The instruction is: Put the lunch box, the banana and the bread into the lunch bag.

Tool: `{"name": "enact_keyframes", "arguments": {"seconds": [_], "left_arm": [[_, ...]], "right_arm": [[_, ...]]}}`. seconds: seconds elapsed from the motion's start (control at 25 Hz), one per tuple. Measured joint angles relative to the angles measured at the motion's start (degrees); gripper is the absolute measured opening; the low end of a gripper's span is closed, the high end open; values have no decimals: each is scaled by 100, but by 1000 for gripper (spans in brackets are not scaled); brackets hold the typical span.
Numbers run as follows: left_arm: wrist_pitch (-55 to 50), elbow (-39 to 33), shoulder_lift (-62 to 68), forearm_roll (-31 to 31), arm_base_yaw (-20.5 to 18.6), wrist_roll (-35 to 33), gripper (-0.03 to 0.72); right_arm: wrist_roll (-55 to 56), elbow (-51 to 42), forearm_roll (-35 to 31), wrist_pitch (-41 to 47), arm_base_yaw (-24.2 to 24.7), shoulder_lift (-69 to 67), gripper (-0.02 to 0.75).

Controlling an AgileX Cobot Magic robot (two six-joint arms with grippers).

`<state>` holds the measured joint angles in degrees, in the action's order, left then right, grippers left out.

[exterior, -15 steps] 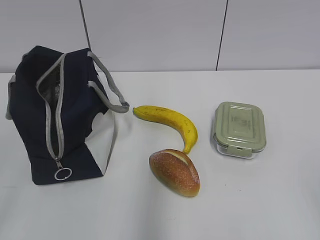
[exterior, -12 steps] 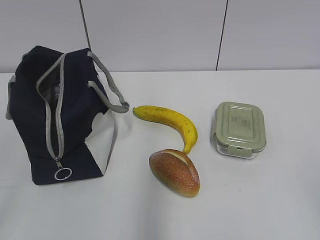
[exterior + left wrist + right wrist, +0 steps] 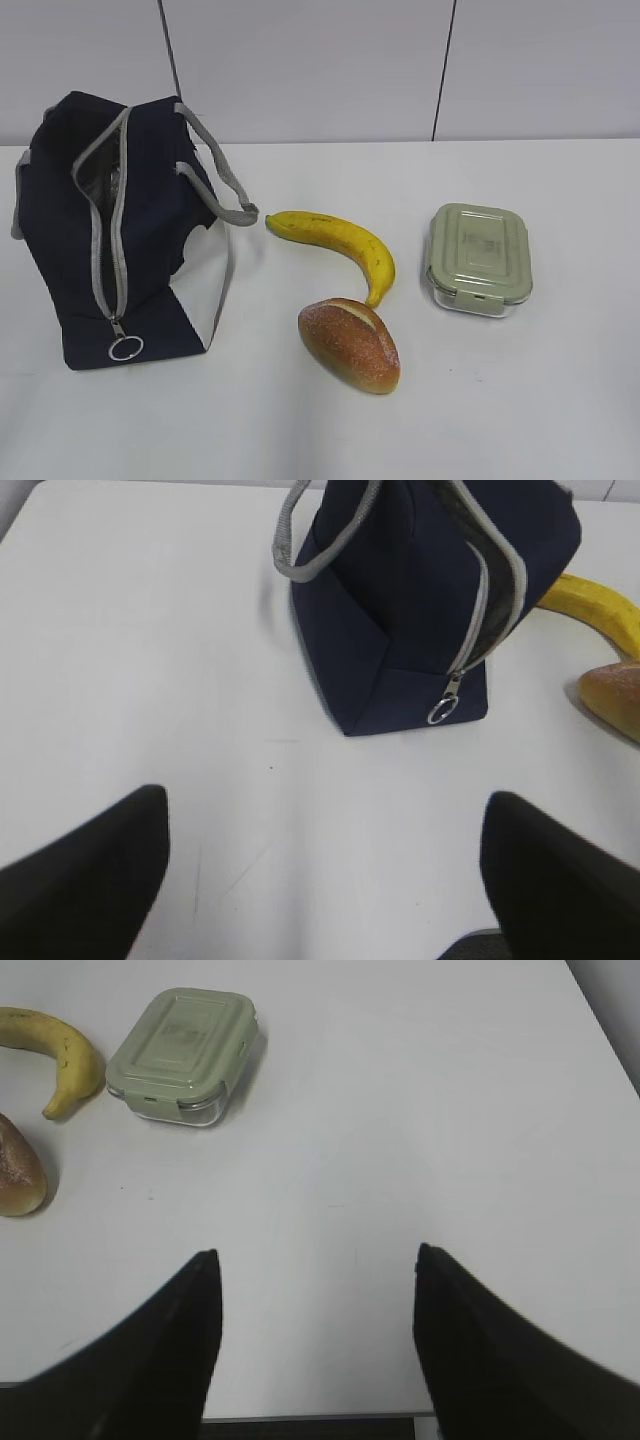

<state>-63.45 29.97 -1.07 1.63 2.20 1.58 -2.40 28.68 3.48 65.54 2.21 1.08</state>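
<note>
Bread (image 3: 349,344) lies near banana (image 3: 335,240).

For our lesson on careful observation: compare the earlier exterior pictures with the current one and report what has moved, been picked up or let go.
Nothing visibly changed. The lunch bag, banana, bread and lunch box all lie on the table exactly where they were, and no arm has entered the exterior view.

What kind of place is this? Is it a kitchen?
Probably not a kitchen; more likely a lab or test room. There is only a plain white table against a bare panelled wall, with a lunch bag and food laid out.
</note>
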Motion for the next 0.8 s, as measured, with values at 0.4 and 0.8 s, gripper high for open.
{"name": "enact_keyframes", "arguments": {"seconds": [0.4, 0.8], "left_arm": [[308, 1067, 1966, 253, 0, 15, 587], [526, 3029, 5193, 1290, 0, 15, 531]], "right_arm": [[0, 0, 0, 0, 0, 0, 450], [0, 0, 0, 0, 0, 0, 450]]}}
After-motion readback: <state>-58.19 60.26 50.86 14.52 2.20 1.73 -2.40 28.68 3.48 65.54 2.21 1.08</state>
